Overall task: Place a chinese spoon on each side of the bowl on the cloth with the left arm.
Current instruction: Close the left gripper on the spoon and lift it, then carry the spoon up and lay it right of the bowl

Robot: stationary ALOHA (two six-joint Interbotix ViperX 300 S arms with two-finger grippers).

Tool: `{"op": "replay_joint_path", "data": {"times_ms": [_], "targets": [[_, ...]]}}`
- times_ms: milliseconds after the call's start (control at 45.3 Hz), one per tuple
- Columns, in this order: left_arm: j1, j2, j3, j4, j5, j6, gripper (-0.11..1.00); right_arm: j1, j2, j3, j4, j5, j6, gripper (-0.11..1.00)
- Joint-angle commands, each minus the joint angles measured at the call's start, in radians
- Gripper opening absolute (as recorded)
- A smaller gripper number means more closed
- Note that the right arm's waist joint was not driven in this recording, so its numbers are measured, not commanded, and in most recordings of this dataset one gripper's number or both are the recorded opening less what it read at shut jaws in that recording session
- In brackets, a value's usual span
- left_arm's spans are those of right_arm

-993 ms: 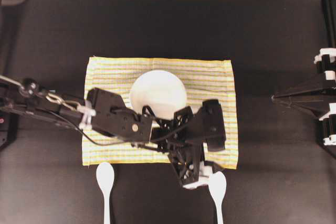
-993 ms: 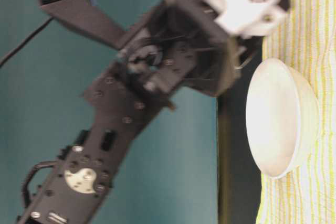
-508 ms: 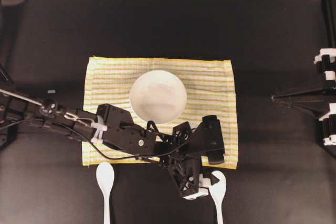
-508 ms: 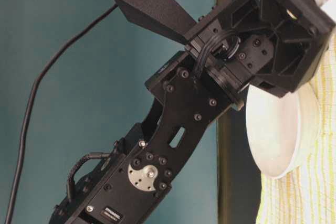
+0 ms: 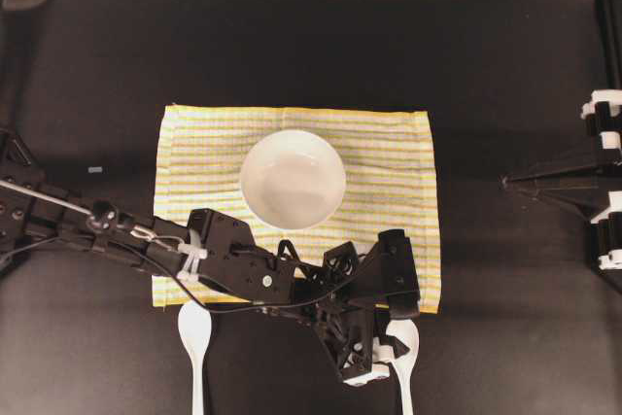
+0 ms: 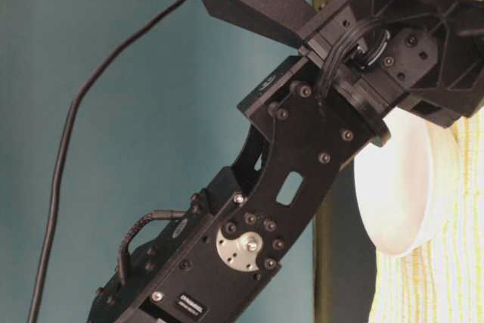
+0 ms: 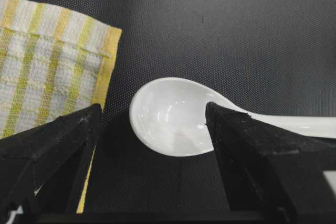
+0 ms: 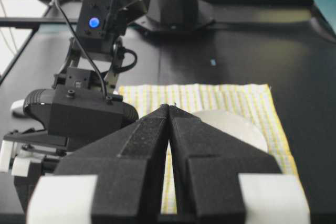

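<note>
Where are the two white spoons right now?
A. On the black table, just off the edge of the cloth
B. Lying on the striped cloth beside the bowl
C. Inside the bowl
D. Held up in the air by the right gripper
A. Both spoons lie on the black table, just past the edge of the cloth; the bowl holds no spoon.

The left arm (image 5: pixel 224 264) stretches low from the left side toward the near edge, wrist bent downward. Its hand (image 7: pixel 152 129) stands wide open, fingers (image 7: pixel 58 145) spread apart. The right hand (image 8: pixel 169 109) rests at the right side, fingers pressed together.
</note>
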Motion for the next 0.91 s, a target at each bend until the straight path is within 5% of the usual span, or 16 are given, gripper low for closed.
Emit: {"op": "replay_joint_path", "data": {"times_ms": [0, 177, 419, 640, 883], "targets": [[0.000, -0.003, -0.012, 0.005, -0.008, 0.000, 0.75, 0.000, 0.006, -0.008, 0.002, -0.005, -0.002, 0.00], [-0.003, -0.003, -0.011, 0.003, 0.002, -0.005, 0.63, 0.000, 0.005, -0.008, 0.002, -0.006, -0.002, 0.00], [-0.006, -0.008, -0.018, 0.005, 0.031, -0.009, 0.08, 0.000, 0.005, -0.008, 0.002, -0.005, -0.002, 0.00], [0.011, -0.069, -0.083, 0.005, 0.167, 0.028, 0.08, 0.000, 0.005, -0.006, 0.002, -0.005, -0.002, 0.00], [0.112, -0.178, -0.190, 0.005, 0.433, 0.183, 0.06, 0.000, 0.005, -0.005, 0.003, -0.005, -0.002, 0.00]]}}
